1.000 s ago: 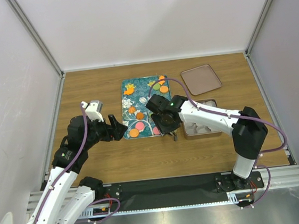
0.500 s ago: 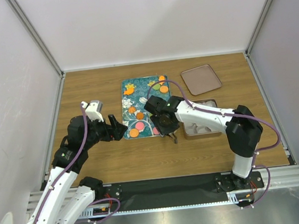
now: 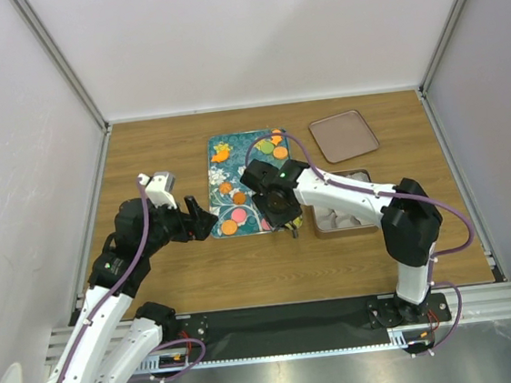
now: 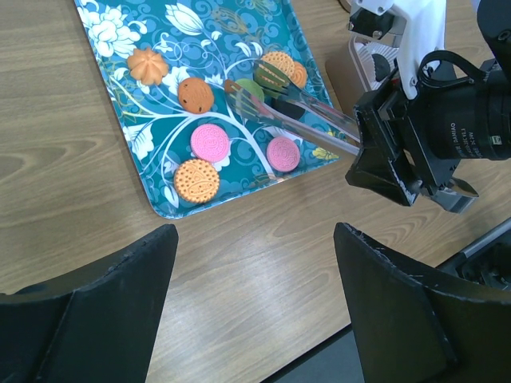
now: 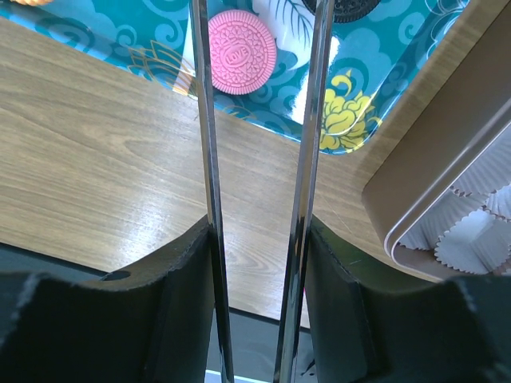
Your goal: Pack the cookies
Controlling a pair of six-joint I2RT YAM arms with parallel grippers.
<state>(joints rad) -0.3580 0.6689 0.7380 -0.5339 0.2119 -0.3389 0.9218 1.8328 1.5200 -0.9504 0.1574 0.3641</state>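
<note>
Several cookies lie on the teal flowered tray (image 3: 221,169): two pink cookies (image 4: 210,141) (image 4: 283,153), orange ones (image 4: 196,180) (image 4: 196,94), a green one (image 4: 250,88) and a black one (image 5: 351,8). My right gripper (image 3: 280,209) is shut on metal tongs (image 4: 299,112), whose two arms (image 5: 204,120) stand apart and reach over the tray's near right part, tips by the green cookie. One pink cookie (image 5: 242,50) shows between the arms. My left gripper (image 3: 206,222) is open and empty, high over the wood just left of the tray's near corner.
A square metal tin (image 3: 343,228) with white paper cups (image 5: 475,239) stands right of the tray, under the right arm. Its brown lid (image 3: 344,135) lies at the back right. White walls enclose the table on three sides.
My right arm has shifted a little to the left and away from me, carrying the tongs further over the tray. The left arm has not moved.
</note>
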